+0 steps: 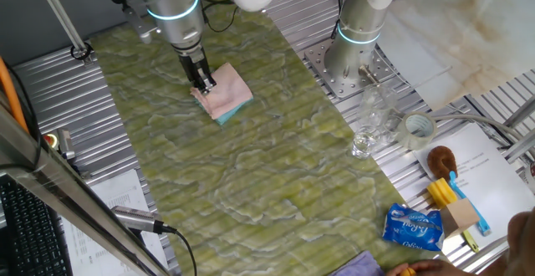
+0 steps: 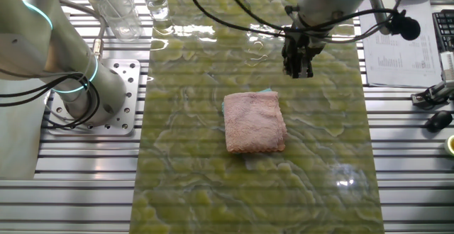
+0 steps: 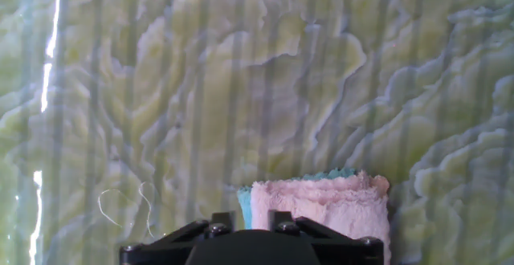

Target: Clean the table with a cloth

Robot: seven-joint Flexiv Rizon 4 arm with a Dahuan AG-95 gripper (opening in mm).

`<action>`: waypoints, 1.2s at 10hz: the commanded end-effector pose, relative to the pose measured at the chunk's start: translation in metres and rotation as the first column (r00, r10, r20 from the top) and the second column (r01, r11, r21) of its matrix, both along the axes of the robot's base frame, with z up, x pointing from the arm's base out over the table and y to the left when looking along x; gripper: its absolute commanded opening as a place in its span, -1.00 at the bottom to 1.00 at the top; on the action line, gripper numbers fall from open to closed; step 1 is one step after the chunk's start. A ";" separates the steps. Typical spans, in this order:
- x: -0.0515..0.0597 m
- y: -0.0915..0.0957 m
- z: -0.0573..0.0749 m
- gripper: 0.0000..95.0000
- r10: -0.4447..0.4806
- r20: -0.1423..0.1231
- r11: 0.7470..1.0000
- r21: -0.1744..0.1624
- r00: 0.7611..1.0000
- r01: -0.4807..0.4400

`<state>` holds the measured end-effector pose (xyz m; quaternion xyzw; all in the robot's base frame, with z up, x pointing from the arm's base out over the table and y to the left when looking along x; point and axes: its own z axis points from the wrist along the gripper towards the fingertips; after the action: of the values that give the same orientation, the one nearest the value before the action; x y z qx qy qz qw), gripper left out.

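The gripper [image 2: 298, 69] hangs above the marbled table [image 2: 184, 184], its jaws nearly together and holding nothing, behind the folded cloth [image 2: 254, 121] (pink face up) at frame centre.

Clear glasses [image 1: 370, 124] stand on the ribbed metal panel just off the bench's long edge, a tape roll [image 1: 419, 128] beside them. Near the corner lie a brown brush [image 1: 440, 158], a blue packet [image 1: 413, 228], a yellow block [image 1: 443, 193] and a purple cloth [image 1: 364, 265]. A keyboard [image 1: 25, 230] sits opposite.

Pink cloth [image 2: 255, 122] with teal underside; green-yellow marbled wavy table [image 2: 198, 191]
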<state>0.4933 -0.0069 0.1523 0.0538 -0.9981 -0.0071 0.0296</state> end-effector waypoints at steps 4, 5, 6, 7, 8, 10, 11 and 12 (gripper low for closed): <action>-0.017 -0.025 -0.010 -1.00 0.043 0.000 0.999 -0.006 0.999 -0.043; -0.020 -0.031 -0.014 -1.00 0.055 0.005 0.999 -0.004 0.998 -0.055; -0.022 -0.033 -0.015 -1.00 0.056 0.005 0.998 -0.004 0.998 -0.056; -0.025 -0.035 -0.018 -1.00 0.054 0.005 0.999 -0.005 0.999 -0.054; -0.027 -0.037 -0.021 -1.00 0.059 0.010 0.998 -0.005 0.998 -0.059; -0.027 -0.040 -0.024 -1.00 0.068 0.020 0.998 -0.006 0.997 -0.068; -0.027 -0.040 -0.025 -1.00 0.069 0.020 0.998 -0.006 0.997 -0.069; -0.026 -0.040 -0.027 -1.00 0.069 0.019 0.998 -0.006 0.997 -0.069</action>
<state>0.4661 -0.0473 0.1259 0.0883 -0.9959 -0.0032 0.0204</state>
